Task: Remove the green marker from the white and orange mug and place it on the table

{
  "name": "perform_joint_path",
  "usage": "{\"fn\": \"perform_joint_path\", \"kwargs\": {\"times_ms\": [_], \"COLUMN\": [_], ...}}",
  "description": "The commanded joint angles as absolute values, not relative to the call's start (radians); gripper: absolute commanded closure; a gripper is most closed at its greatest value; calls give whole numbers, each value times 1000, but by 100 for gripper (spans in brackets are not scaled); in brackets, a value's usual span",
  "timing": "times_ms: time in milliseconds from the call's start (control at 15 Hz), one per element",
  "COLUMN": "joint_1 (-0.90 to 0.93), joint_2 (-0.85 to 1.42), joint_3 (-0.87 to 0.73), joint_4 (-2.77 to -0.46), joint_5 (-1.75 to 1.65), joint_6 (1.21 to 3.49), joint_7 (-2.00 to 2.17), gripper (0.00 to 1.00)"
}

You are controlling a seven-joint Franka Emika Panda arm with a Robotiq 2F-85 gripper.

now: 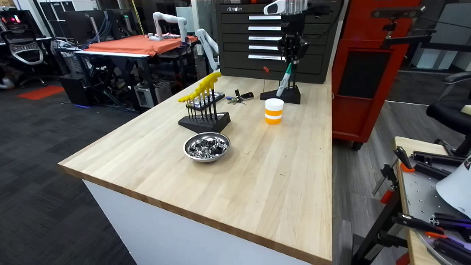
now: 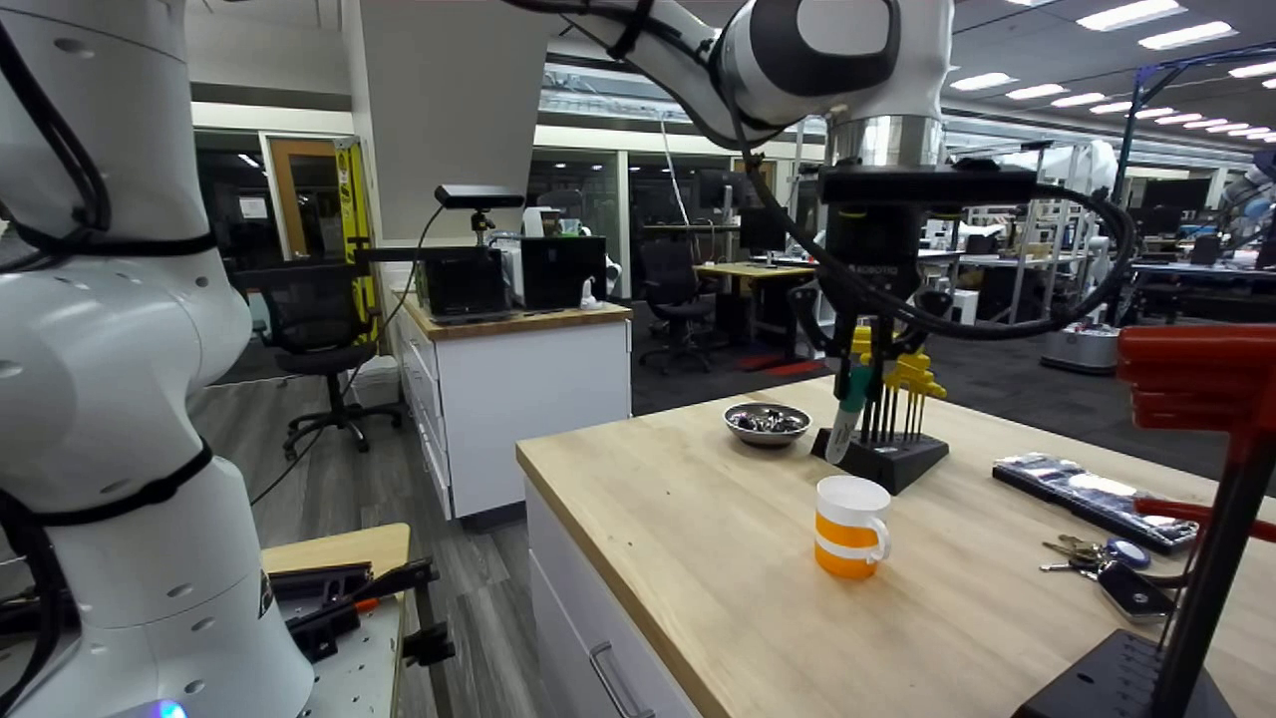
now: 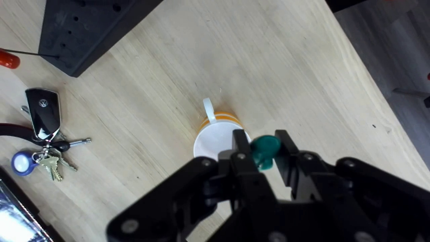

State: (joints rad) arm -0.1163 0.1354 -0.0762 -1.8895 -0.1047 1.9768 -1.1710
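Observation:
The white and orange mug (image 1: 273,112) stands upright on the wooden table. It also shows in an exterior view (image 2: 847,534) with its handle, and in the wrist view (image 3: 215,141), where its visible inside is plain white. My gripper (image 3: 261,136) is shut on the green marker (image 3: 266,148) at its green cap end. In both exterior views the marker (image 1: 284,81) (image 2: 845,429) hangs tilted from the fingers, its pale lower end above the mug's rim and apart from it. In the wrist view the marker is seen end-on, and its lower part is hidden.
A yellow hex-key stand (image 1: 204,121) and a metal bowl of small parts (image 1: 206,147) stand on the table (image 1: 235,191). Keys (image 2: 1107,568), a flat black case (image 2: 1092,499) and a red-handled tool stand (image 2: 1126,678) lie around the mug. A dark drawer chest (image 1: 272,62) stands behind.

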Motion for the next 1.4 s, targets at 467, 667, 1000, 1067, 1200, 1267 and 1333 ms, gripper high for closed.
{"fn": "perform_joint_path", "kwargs": {"times_ms": [467, 667, 1000, 1067, 1200, 1267, 1333], "joint_1": [-61, -51, -46, -45, -45, -44, -43], "joint_2": [123, 142, 192, 206, 231, 243, 253], "joint_3": [-25, -17, -5, -1, 6, 8, 10], "joint_4": [-1863, -1869, -1880, -1881, -1883, -1885, -1887], "joint_5": [-63, -46, 4, 16, 38, 46, 51], "joint_6": [1823, 1841, 1874, 1889, 1927, 1953, 1979], "joint_7": [-831, -709, -492, -456, -405, -383, -361], "gripper": [94, 94, 94, 94, 94, 94, 94]}}
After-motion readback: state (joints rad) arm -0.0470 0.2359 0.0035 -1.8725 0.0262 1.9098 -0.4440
